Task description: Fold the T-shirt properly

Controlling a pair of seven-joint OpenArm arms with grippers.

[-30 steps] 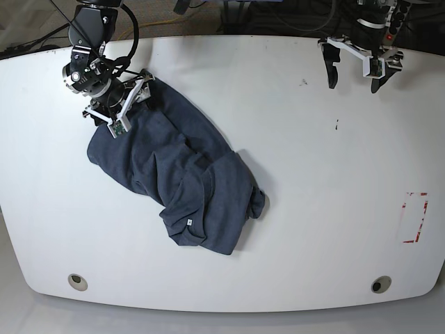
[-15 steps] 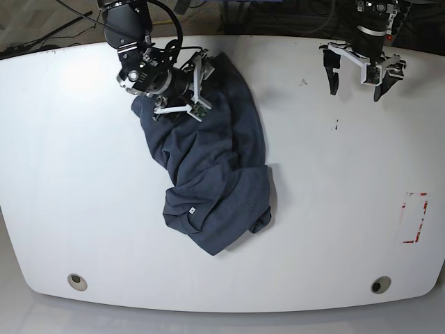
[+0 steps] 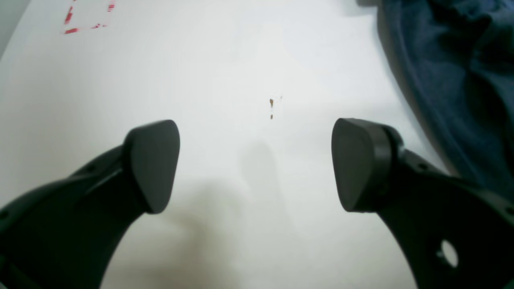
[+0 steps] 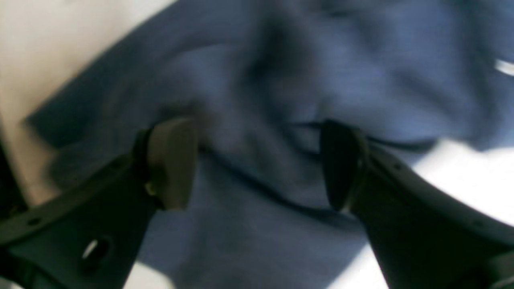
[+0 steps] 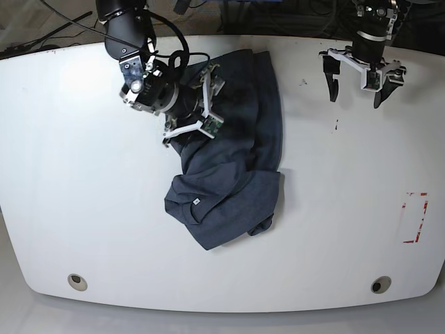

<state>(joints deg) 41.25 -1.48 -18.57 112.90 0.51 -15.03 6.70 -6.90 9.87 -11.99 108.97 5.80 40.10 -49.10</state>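
T-shirt point(image 5: 233, 156) bunched mid-table, grippers apart.

Right gripper point(image 5: 201, 104) moves above the T-shirt's upper part, jaws spread with cloth below them. Left gripper point(image 5: 358, 73) hovers wide over bare white table point(image 5: 348, 209), well right of the T-shirt.

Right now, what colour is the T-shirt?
The T-shirt is dark slate blue; the base view shows it best.

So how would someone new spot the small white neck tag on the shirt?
Find the crumpled dark slate-blue cloth T-shirt on the white table. Go to its lower left bunch, nearest the table's front edge. The small white neck tag there is the only pale speck on the dark cloth.
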